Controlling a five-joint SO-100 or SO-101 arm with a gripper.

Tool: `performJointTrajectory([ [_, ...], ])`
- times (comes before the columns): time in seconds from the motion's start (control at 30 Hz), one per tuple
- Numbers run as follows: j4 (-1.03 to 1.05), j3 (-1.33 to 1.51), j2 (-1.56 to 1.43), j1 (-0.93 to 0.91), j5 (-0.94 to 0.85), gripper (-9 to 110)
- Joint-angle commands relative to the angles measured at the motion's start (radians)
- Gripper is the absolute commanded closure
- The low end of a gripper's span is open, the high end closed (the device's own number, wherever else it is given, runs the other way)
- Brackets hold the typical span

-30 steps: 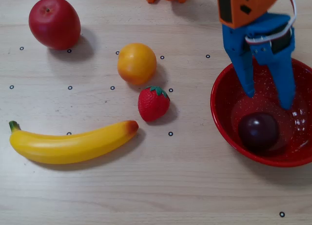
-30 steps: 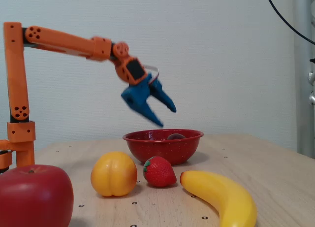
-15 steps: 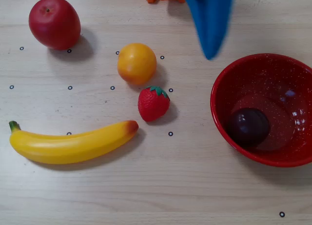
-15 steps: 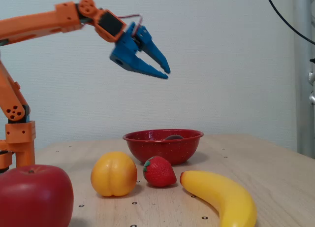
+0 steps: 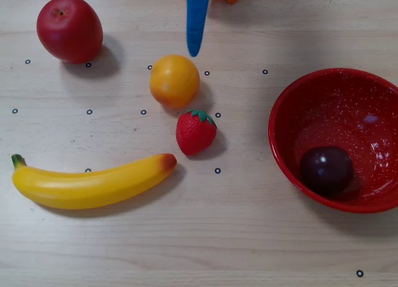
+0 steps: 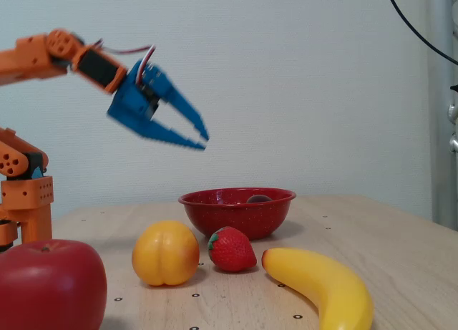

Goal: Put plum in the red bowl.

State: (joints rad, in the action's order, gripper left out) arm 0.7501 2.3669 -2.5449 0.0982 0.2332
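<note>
Pale wood-grain laminate forms the bench (image 5: 249, 237), which fills the overhead view and carries small printed ring markers. The red bowl (image 5: 286, 112), glossy with fine white speckles, sits at the right edge of the overhead view, partly cut off by the frame. The banana (image 5: 87, 184) lies at lower left, its tip pointing toward the strawberry. The apple (image 5: 69, 28) occupies the upper left corner. The orange (image 5: 174, 80) rests above centre, with the strawberry (image 5: 196, 132) just below and to its right, near but not touching.

The plum (image 5: 327, 170) lies inside the red bowl, against the lower part of the basin; in the fixed view only its top (image 6: 258, 198) shows above the rim. Judged from this placement, the task is complete.

The end effector (image 6: 202, 140) hangs high in the upper left of the fixed view, well apart from the bowl. Its blue jaws are slightly parted and hold nothing. In the overhead view only one blue finger (image 5: 197, 22) enters from the top edge, above the orange. This raised, empty posture suits a retreat toward the arm base.
</note>
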Motion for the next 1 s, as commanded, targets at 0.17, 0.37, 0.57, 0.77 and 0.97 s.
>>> performJointTrajectory([
  [0.17,-0.038,0.215,-0.27,0.028,-0.012,101],
  [0.37,-0.109,0.489,-0.454,0.026,-0.006,101],
  [0.57,-0.227,0.689,-0.577,0.017,-0.005,101],
  [0.77,-0.175,0.752,-0.661,-0.018,-0.029,101],
  [0.97,-0.044,0.752,-0.686,-0.029,-0.086,101],
])
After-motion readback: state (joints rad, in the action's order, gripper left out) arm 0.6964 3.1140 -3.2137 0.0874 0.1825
